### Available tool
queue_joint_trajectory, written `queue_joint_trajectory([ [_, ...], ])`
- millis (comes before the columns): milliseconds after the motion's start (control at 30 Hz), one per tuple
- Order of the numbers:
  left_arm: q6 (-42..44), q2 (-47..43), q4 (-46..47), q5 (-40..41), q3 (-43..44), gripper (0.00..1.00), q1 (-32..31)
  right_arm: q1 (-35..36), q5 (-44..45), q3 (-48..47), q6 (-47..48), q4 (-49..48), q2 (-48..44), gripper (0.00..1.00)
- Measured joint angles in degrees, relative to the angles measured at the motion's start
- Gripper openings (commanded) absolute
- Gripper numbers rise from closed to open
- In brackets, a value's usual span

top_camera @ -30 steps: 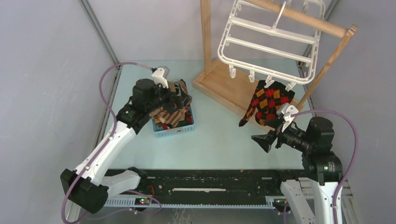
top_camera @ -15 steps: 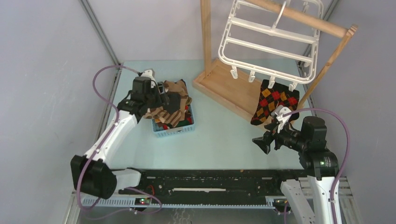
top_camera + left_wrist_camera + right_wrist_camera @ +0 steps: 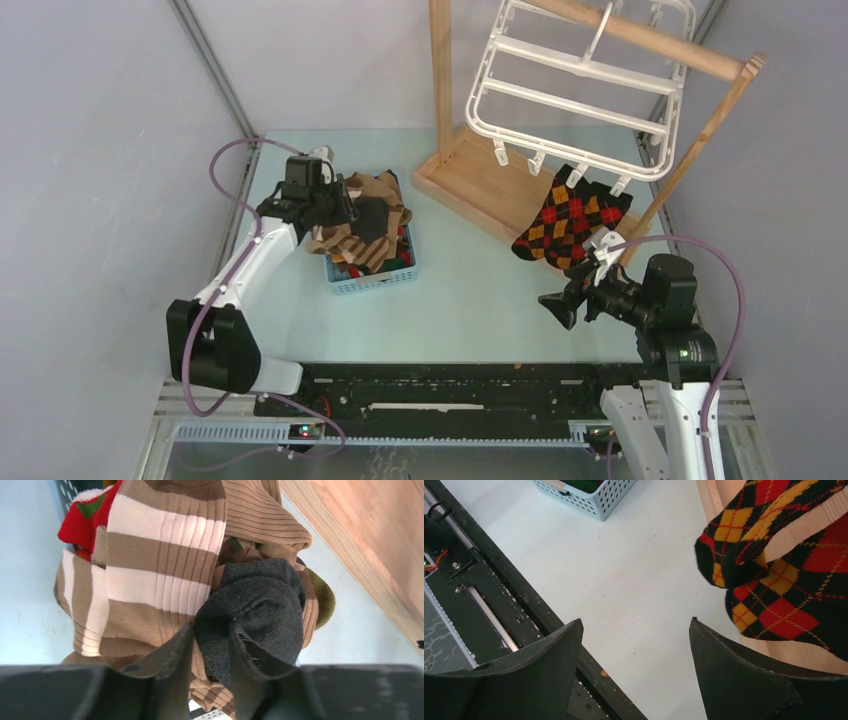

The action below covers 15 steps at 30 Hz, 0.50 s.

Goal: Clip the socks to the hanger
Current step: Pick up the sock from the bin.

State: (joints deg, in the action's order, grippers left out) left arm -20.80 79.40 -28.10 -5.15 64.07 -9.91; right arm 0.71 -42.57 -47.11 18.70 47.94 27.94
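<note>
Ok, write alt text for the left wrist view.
The left tool is closing on a fold of a dark grey sock lying on a heap of brown-and-white striped socks. A red sock shows at upper left, the wooden stand's base at upper right, pale table beneath.

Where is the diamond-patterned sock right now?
In the overhead view the sock hangs from the white hanger on the right side, over the wooden stand, just beyond the right tool.

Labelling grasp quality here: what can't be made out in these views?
Left wrist: basket mostly under socks; dark grey sock partly hidden by fingers.
Right wrist: argyle sock's top and clip cut off by upper edge.
Top external: left gripper half hidden by its wrist; hanger clips too small.
</note>
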Motion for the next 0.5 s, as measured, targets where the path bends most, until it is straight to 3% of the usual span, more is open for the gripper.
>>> queue_joint_trajectory([
  [167,-0.3,0.0,0.1,-1.5,0.0,0.24,0.0,0.0,-0.6,1.0,-1.1,-1.1,-0.5,0.86],
  [300,-0.4,0.0,0.0,-1.9,0.0,0.09,0.0,0.0,-1.4,1.1,-1.6,-1.9,-0.5,0.86],
  [500,-0.4,-0.5,-0.7,-2.6,0.7,0.0,0.0,0.0,-2.6,1.1,-2.0,-2.8,-0.5,0.86],
])
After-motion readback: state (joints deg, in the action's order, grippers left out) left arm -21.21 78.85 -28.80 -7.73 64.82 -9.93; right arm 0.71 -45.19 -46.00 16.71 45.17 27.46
